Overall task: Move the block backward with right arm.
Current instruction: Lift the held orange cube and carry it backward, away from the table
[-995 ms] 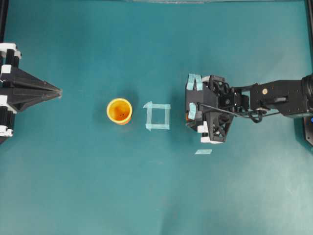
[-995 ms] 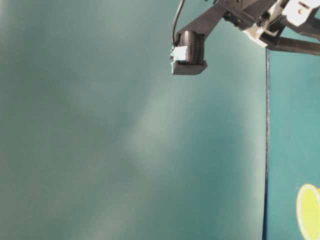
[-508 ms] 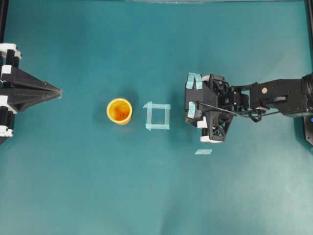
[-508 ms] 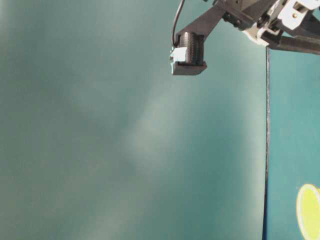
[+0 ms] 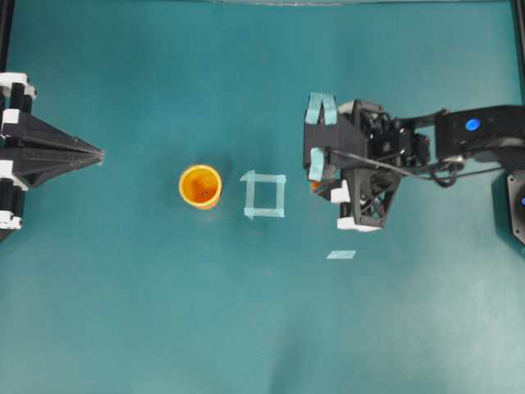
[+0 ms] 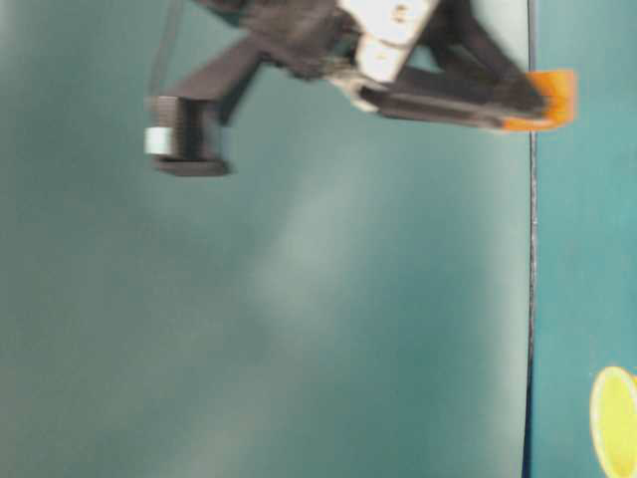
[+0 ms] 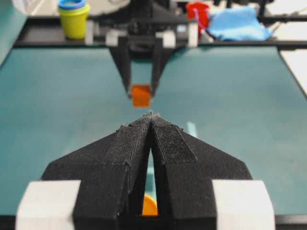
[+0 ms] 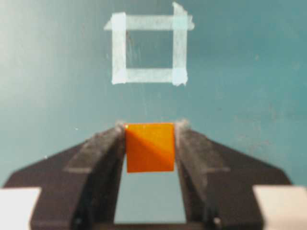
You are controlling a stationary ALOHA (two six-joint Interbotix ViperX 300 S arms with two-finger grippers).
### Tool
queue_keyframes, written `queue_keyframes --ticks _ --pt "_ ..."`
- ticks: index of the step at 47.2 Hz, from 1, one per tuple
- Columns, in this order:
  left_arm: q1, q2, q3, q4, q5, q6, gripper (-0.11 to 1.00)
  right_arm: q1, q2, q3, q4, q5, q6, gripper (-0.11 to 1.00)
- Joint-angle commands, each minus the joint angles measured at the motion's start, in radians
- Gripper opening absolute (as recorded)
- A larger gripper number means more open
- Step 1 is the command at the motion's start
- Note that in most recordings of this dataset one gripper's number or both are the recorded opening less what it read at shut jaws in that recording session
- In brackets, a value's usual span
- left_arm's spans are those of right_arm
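The block [image 8: 149, 146], a small orange cube, is pinched between the two black fingers of my right gripper [image 8: 149, 127], which is shut on it. It hangs off the table, below the pale tape square [image 8: 148, 48] in the right wrist view. Overhead, the right gripper [image 5: 314, 182] is right of the tape square [image 5: 265, 195], and only a sliver of the block [image 5: 312, 185] shows. The table-level view shows the block [image 6: 552, 98] at the fingertips. My left gripper [image 5: 100, 153] rests shut at the far left, its tips [image 7: 151, 115] pointing at the held block [image 7: 141, 95].
A round yellow-orange cup [image 5: 200, 186] stands upright left of the tape square. A short tape strip [image 5: 341, 254] lies on the mat below the right gripper. Beyond the table's far end are stacked cups [image 7: 73, 19], a red object [image 7: 197, 12] and a blue cloth [image 7: 237, 24].
The right gripper's jaws have closed onto the block. The arm has then risen with it and shifted slightly toward the top of the overhead view. The left arm has not moved.
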Motion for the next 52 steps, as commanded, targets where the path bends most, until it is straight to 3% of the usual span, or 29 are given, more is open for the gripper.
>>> queue_keyframes --ticks 1,10,24,40,52 --pt "-0.002 0.003 -0.031 0.003 -0.006 0.0 0.0 0.002 -0.037 -0.043 0.003 0.026 0.0 0.41" --pt "0.0 0.003 -0.031 0.003 -0.005 0.0 0.0 -0.031 -0.038 -0.064 0.003 0.029 0.0 0.41" --pt "0.0 0.003 -0.032 0.003 -0.005 -0.002 0.0 -0.156 -0.038 -0.075 -0.009 0.028 -0.006 0.41" --pt "-0.002 0.003 -0.031 0.002 -0.005 0.002 0.0 -0.319 -0.037 -0.091 -0.084 0.011 -0.009 0.41" --pt "-0.002 0.003 -0.031 0.002 -0.003 0.002 0.0 -0.411 -0.038 -0.098 -0.087 -0.025 -0.009 0.41"
